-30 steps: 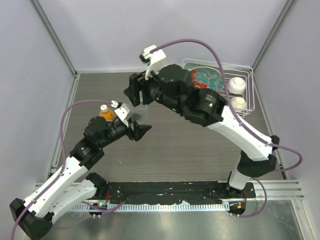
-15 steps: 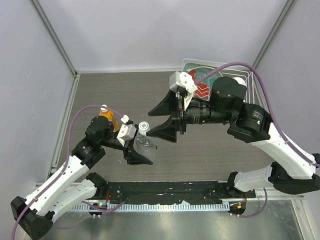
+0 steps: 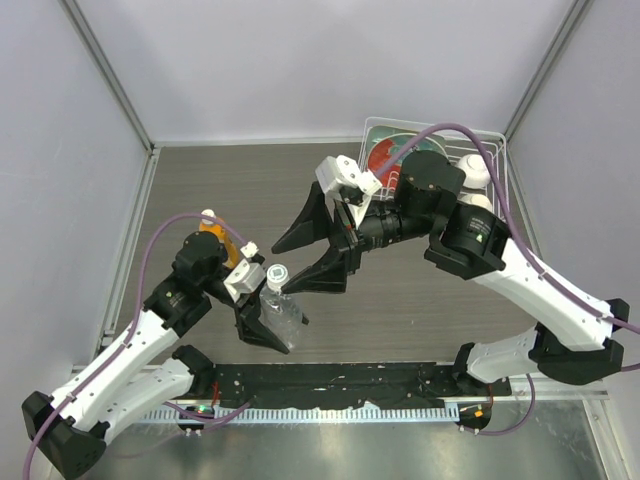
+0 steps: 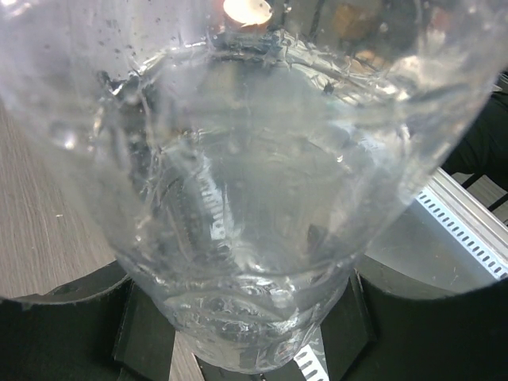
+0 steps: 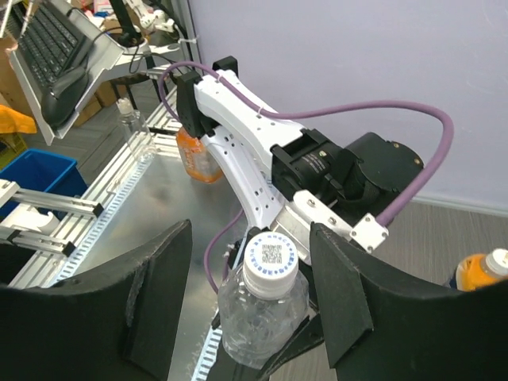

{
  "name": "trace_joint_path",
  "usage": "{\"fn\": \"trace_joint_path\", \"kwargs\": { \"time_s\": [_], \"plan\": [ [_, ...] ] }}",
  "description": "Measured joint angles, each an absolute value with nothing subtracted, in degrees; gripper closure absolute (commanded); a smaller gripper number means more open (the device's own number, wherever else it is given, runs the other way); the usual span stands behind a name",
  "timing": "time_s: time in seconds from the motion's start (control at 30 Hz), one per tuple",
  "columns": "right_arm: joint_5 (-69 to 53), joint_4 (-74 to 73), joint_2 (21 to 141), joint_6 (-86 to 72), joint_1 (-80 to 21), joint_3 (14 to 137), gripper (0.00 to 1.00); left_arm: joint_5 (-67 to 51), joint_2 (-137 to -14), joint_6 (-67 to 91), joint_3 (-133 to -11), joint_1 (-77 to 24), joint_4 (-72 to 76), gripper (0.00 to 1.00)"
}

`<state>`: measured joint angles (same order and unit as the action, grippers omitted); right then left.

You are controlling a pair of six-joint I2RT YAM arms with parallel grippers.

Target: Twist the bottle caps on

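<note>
My left gripper (image 3: 272,325) is shut on the body of the clear bottle (image 3: 282,312), which it holds upright near the table's front. That bottle (image 4: 254,198) fills the left wrist view between the black fingers (image 4: 71,321). A white cap (image 5: 270,258) printed with a square code sits on its neck (image 3: 277,273). My right gripper (image 5: 252,238) is open, one jaw on each side of the cap with a gap at both sides (image 3: 285,268). The orange bottle (image 3: 212,228) stands behind the left arm with a cream cap (image 5: 498,260) on top.
A white wire rack (image 3: 500,185) at the back right holds a red-and-teal plate (image 3: 383,160) and two white bowls (image 3: 476,170). The left arm's white link and purple cable (image 5: 238,143) lie just beyond the clear bottle. Grey walls close in both sides.
The right arm swung from the back left down to the bottle, so its open jaws now flank the cap. The left gripper carried the clear bottle nearer the front edge.
</note>
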<state>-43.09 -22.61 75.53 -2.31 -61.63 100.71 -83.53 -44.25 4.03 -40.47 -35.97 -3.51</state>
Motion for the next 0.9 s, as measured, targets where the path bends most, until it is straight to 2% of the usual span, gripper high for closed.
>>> {"fn": "trace_joint_path", "kwargs": {
  "time_s": [0.4, 0.5, 0.8, 0.83, 0.9],
  "plan": [
    [-47.27, -19.51, 79.81, -4.01, -61.43, 99.79, 0.39, -84.09, -44.25, 3.77, -40.47, -35.97, -3.73, 1.00],
    [-47.59, -19.05, 79.79, -4.43, -61.34, 99.04, 0.44, -84.07, -44.25, 3.55, -40.49, -35.97, -3.70, 1.00],
    [-48.82, -16.80, 79.35, -5.80, -60.99, 96.73, 0.69, -83.74, -44.25, 2.48, -40.49, -35.97, -3.86, 1.00],
    [-48.90, -16.60, 79.35, -5.80, -60.93, 96.64, 0.76, -83.68, -44.23, 2.44, -40.49, -35.97, -3.92, 1.00],
    [-49.08, -16.01, 79.20, -6.13, -60.60, 96.09, 0.82, -83.42, -44.23, 2.28, -40.49, -35.97, -4.14, 1.00]
  ]
}}
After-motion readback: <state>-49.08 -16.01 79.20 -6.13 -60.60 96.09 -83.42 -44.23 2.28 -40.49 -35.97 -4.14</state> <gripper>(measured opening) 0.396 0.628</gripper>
